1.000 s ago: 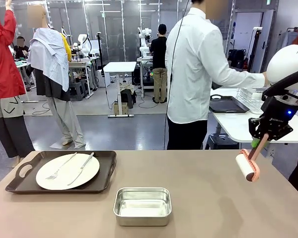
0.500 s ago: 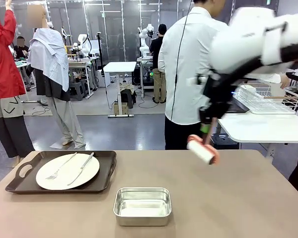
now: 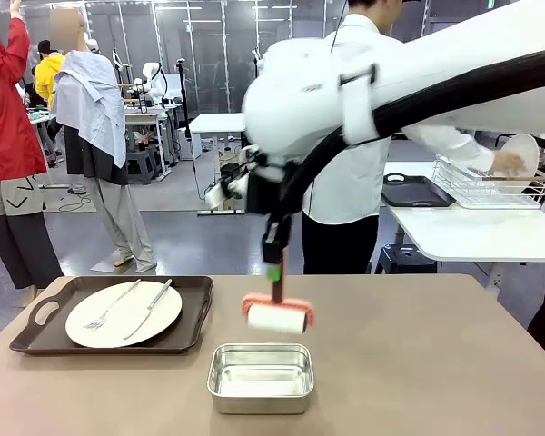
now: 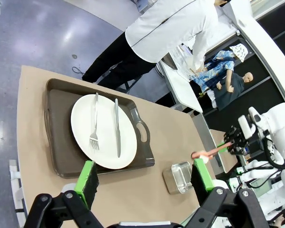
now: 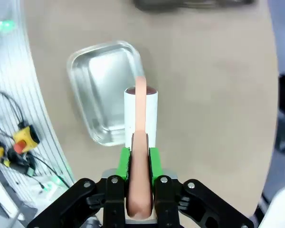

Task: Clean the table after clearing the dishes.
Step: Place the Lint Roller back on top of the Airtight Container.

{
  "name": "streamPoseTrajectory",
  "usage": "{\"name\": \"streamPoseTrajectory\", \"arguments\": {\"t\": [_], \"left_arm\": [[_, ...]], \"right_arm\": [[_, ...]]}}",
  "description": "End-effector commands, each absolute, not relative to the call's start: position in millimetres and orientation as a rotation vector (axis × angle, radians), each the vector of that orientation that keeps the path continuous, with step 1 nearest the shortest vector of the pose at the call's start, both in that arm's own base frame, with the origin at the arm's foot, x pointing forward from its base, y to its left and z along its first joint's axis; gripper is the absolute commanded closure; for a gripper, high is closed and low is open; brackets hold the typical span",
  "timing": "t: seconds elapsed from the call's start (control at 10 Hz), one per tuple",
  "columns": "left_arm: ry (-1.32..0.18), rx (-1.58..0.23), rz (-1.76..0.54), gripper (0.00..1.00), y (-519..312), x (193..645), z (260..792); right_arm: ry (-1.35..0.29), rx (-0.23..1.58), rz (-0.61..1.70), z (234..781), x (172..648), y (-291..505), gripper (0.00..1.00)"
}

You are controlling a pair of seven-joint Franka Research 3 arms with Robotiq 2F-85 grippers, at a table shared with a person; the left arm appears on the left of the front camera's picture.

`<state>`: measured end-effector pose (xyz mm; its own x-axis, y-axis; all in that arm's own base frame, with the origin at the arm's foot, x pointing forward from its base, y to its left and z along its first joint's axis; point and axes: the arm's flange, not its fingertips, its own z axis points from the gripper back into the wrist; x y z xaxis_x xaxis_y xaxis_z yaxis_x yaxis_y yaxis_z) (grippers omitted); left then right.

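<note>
Roller clamped in right gripper hangs over pan rim; left gripper wide

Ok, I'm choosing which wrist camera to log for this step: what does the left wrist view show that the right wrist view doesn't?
The left wrist view gives you the brown tray carrying a white plate with a fork and knife, the person at the far side, and the open left gripper. The right wrist view gives instead a close look at the right gripper shut on the lint roller, gripped by its pink handle. Shared: the table, the steel pan and the roller beside it.
</note>
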<state>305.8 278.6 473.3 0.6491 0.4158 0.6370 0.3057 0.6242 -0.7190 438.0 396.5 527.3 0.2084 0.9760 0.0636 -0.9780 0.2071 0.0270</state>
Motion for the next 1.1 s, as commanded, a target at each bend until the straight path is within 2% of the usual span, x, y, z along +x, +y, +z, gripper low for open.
{"name": "streamPoseTrajectory", "arguments": {"t": [0.0,0.2,0.3,0.4,0.8,1.0], "left_arm": [[-0.897,-0.926,0.066,0.0,281.2,303.7,475.4],[-0.897,-0.926,0.066,0.0,281.2,303.7,475.4],[-0.897,-0.926,0.066,0.0,281.2,303.7,475.4],[-0.897,-0.926,0.066,0.0,281.2,303.7,475.4],[-0.897,-0.926,0.066,0.0,281.2,303.7,475.4],[-0.897,-0.926,0.066,0.0,281.2,303.7,475.4]], "right_arm": [[0.005,0.064,1.526,523.8,419.4,412.2,0.79],[-0.075,0.064,1.58,525.0,393.2,422.5,0.79],[-0.065,0.018,1.458,529.1,399.3,416.7,0.79],[-0.014,0.082,1.552,517.7,400.5,438.4,0.79],[-0.017,0.076,1.54,519.2,402.9,435.6,0.79],[0.016,0.072,1.6,490.2,424.0,436.3,0.79]]}}
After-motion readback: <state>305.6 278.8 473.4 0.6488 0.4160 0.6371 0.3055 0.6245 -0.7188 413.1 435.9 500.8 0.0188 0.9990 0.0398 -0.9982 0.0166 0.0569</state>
